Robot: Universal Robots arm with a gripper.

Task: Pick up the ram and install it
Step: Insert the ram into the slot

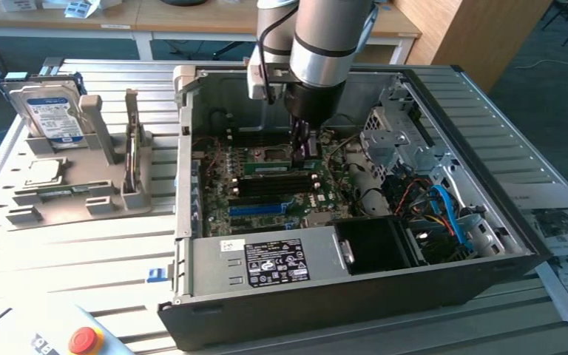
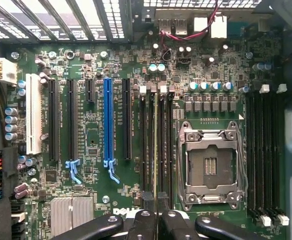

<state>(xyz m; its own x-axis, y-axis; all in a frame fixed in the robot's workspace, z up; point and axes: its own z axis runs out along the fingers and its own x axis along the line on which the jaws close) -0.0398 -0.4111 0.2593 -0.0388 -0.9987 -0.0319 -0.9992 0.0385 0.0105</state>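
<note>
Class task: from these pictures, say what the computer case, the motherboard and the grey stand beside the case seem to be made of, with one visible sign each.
Computer case: sheet metal, dark-painted outside, bare grey inside; thin folded, perforated walls.
Motherboard: green lacquered circuit-board laminate, probably fibreglass; glossy, fine traces.
Grey stand: likely matte plastic; uniform dull grey, moulded or printed shapes.

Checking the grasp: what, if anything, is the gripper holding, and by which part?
The slim green ram stick, its upper long edge pinched between the shut jaws of the gripper.
</note>
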